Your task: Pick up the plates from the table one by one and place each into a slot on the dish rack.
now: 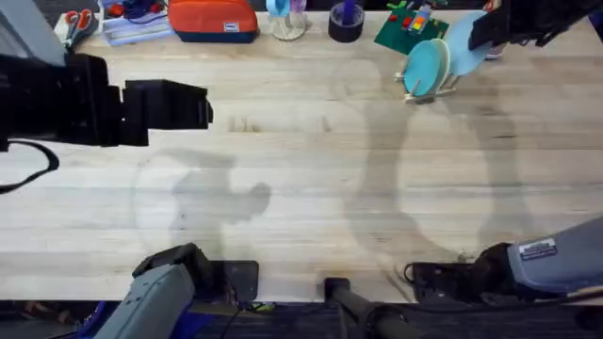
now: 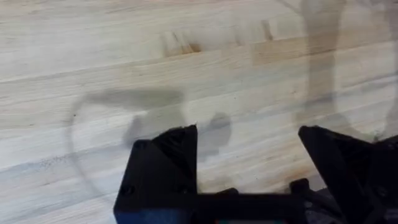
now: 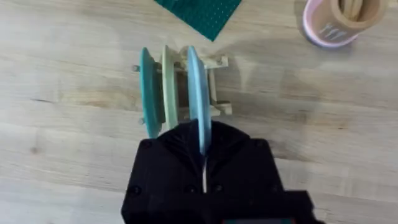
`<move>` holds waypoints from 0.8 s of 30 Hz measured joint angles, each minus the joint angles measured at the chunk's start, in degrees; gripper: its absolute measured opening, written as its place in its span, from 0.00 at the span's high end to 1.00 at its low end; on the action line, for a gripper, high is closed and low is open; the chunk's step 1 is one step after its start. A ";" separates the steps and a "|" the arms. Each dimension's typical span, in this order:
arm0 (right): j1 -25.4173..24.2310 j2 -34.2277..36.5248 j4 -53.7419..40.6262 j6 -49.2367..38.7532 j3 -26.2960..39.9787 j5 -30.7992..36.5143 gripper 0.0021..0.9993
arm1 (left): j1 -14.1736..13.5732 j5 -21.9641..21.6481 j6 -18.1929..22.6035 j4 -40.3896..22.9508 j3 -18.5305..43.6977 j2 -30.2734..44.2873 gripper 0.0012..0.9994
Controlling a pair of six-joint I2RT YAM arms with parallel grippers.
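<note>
My right gripper (image 3: 202,134) is shut on the rim of a pale sky-blue plate (image 3: 198,93), holding it on edge over the dish rack (image 3: 217,84). I cannot tell whether the plate sits in a slot. A darker teal plate (image 3: 149,93) and a pale green one (image 3: 169,87) stand in the rack beside it. In the overhead view the held plate (image 1: 466,42) and right gripper (image 1: 482,33) are at the far right, just beyond the rack (image 1: 429,80). My left gripper (image 1: 203,104) hovers open over bare table (image 2: 186,74) at the left, fingers (image 2: 168,162) wide apart and holding nothing.
Along the far edge lie an orange pouch (image 1: 212,19), a black tape roll (image 1: 346,21), a green board (image 1: 407,30) and scissors (image 1: 80,19). A pink cup (image 3: 339,18) stands close to the rack.
</note>
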 joint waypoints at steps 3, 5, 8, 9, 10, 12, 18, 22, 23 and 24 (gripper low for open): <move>0.00 1.68 0.00 0.00 0.00 0.00 0.97 | 0.00 -0.01 0.00 0.00 0.00 0.00 0.01; 0.07 2.48 0.02 0.02 0.00 -0.02 0.97 | 0.00 0.00 0.00 0.00 0.00 0.00 0.01; 0.38 2.83 0.08 0.00 0.00 0.02 0.97 | 0.00 -0.02 0.00 0.00 0.00 0.00 0.01; 0.60 2.83 0.16 0.02 0.00 0.02 0.97 | 0.00 0.00 0.00 0.00 0.00 0.00 0.01; 0.84 2.83 0.34 0.00 0.00 0.01 0.97 | 0.00 0.00 0.00 0.00 0.00 0.00 0.01; 1.44 2.83 0.42 0.00 0.00 0.13 0.97 | 0.00 0.00 0.00 0.00 0.00 0.00 0.01; 3.27 2.86 0.42 0.00 0.00 0.25 0.97 | 0.00 0.00 0.00 0.00 0.00 0.00 0.01; 3.69 2.94 0.42 0.02 0.00 0.65 0.97 | 0.00 0.00 0.00 0.00 0.00 0.00 0.01; 3.69 2.94 0.37 0.00 0.00 0.95 0.97 | 0.00 0.00 0.00 0.00 0.00 0.00 0.01; 3.67 2.94 0.40 0.01 0.00 1.26 0.97 | 0.00 0.00 0.00 0.00 0.00 0.00 0.01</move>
